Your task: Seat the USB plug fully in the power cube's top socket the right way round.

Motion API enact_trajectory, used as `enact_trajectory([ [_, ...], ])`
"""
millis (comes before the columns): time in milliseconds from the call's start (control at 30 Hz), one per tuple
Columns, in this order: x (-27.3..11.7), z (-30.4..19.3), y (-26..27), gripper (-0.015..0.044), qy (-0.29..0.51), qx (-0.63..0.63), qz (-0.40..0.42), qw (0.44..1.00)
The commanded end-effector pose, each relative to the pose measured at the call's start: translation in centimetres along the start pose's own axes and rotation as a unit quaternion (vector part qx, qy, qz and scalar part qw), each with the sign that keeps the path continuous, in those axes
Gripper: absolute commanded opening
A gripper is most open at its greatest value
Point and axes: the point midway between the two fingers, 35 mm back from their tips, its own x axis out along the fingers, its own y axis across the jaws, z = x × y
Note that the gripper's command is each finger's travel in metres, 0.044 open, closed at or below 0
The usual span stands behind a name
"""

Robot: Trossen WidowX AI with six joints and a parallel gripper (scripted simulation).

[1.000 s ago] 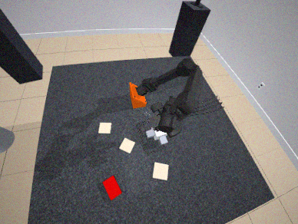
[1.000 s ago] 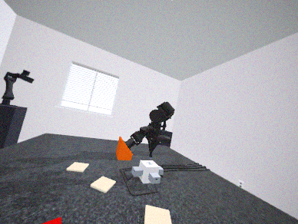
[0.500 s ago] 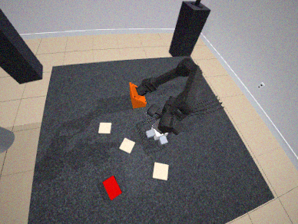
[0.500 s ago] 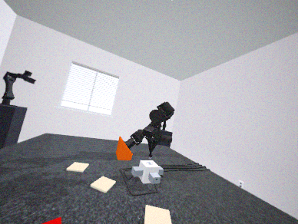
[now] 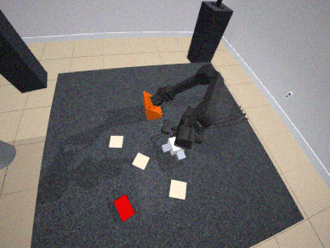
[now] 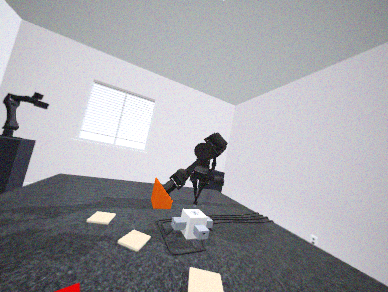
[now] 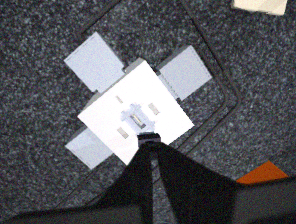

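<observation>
- Red card (image 5: 124, 207): lies flat on the dark bench (image 5: 238, 200), nearest the front edge and well apart from the power cube.
- Three cream cards: one (image 5: 178, 189) in front of the power cube, two (image 5: 140, 160) (image 5: 116, 141) to its left, all lying flat.
- Power cube (image 7: 135, 117): white, sits on the bench with grey blocks (image 7: 94, 61) projecting from its sides. A thin dark cable loop (image 6: 170, 241) on the bench surrounds it.
- Socket (image 7: 135, 119): in the top face of the power cube, facing up.
- Tool (image 7: 148, 138): raised above the power cube, fingers drawn nearly together and clamped on the USB plug (image 7: 148, 137), a small dark part at the fingertips. The plug is lifted out of the socket and apart from it.
- Orange wedge (image 5: 150, 107): stands behind the power cube, near the arm (image 5: 200, 95).
- Dark pedestal (image 5: 209, 31): beyond the bench's far edge.
</observation>
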Motion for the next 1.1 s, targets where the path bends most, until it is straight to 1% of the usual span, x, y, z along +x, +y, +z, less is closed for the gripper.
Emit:
enact_trajectory([
  [0,0.03,-0.01,-0.01,0.0000,0.000,-0.043,0.000,0.999],
  [533,0.03,-0.01,-0.01,0.0000,0.000,-0.249,0.000,0.968],
  [1067,0.03,-0.01,-0.01,0.0000,0.000,-0.445,0.000,0.895],
])
